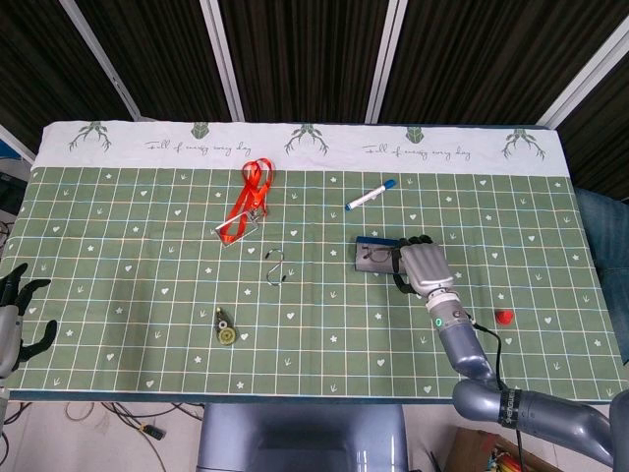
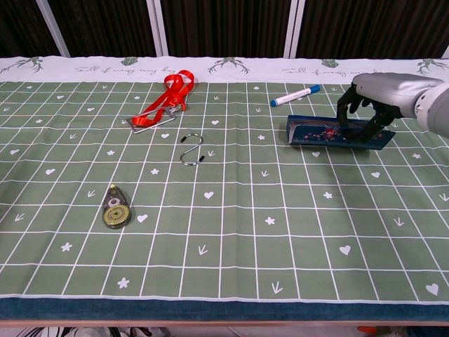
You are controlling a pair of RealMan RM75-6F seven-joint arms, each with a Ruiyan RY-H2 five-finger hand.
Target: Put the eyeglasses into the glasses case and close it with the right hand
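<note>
The dark blue flowered glasses case (image 2: 330, 134) lies right of the table's middle, still open. From the head view a grey strip of the case (image 1: 372, 258) still shows under a blue edge. I can make out the eyeglasses in that view. My right hand (image 2: 370, 105) (image 1: 424, 264) curls its fingers over the case's right end and grips the lid. My left hand (image 1: 14, 315) is held above the table's left edge with fingers spread, holding nothing.
A blue-capped marker (image 2: 295, 95) lies just beyond the case. An orange lanyard (image 2: 163, 100), a metal S-hook (image 2: 191, 150) and a correction-tape roller (image 2: 116, 207) lie to the left. A small red object (image 1: 505, 317) sits near the right front.
</note>
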